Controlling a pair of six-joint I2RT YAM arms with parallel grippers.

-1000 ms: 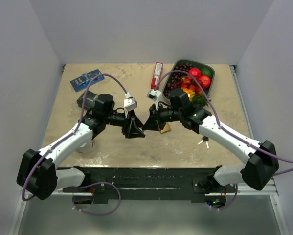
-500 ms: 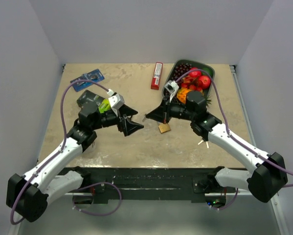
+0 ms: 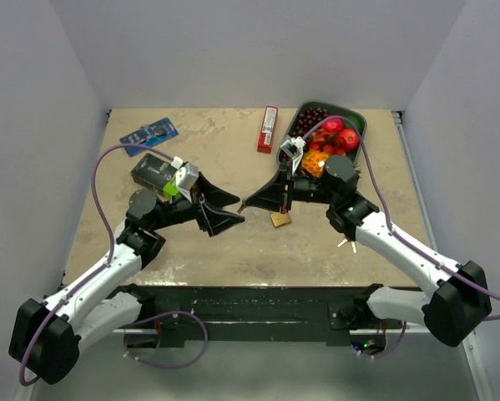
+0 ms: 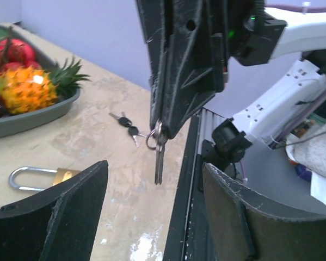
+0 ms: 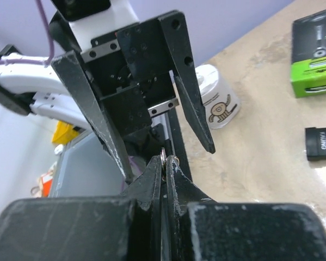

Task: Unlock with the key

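A brass padlock (image 3: 280,219) lies on the table between the arms; it also shows in the left wrist view (image 4: 37,176). My right gripper (image 3: 244,202) is shut on a silver key (image 4: 159,157) with a ring, held above the table just left of the padlock. The ring sticks out past the closed right fingertips (image 5: 172,163). My left gripper (image 3: 240,208) is open and empty. It faces the right gripper's tip, its fingers (image 4: 70,217) spread either side of the hanging key without touching it.
A pair of spare keys (image 3: 347,243) lies near the right arm. A grey tray of fruit (image 3: 360,138) stands at back right, a red packet (image 3: 268,128) beside it. A blue packet (image 3: 149,134) and green-black box (image 3: 154,174) lie at left. A white cup (image 5: 217,103) stands near the left arm.
The grippers, close together over the padlock a second ago, have risen. The left arm has come up with its gripper open. The right gripper keeps the key.
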